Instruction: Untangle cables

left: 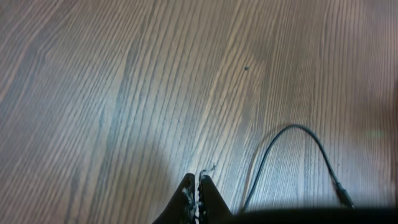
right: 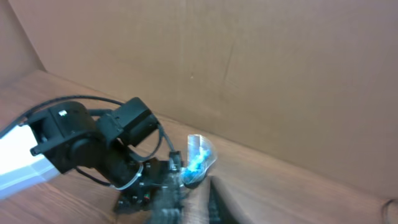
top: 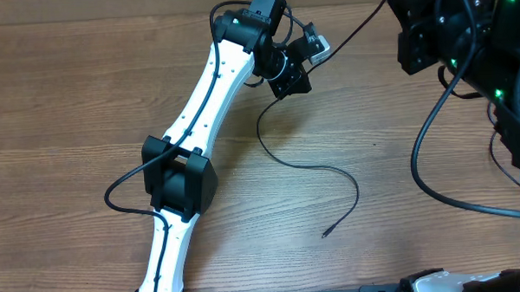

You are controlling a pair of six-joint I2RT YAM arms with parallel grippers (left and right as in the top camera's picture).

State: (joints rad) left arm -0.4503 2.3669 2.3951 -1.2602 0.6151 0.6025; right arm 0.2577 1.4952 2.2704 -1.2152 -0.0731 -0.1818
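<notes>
the left end effector (left: 196,190), pressed together at 12 o'clock well above the bench (top: 67,83) where a cable (top: 317,166) starts trailing to 5 o'clock, seems mid-way through freeing it (right end effector (right: 194,202): spread or not, i cannot tell); next calls for a steady pull clear.

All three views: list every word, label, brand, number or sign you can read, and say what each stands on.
No readable text in any view.
The white left arm with black joints, the thin black cable and the brown wooden table show no print.
A pale speck on the black arm joint in the right wrist view is too blurred to read.
</notes>
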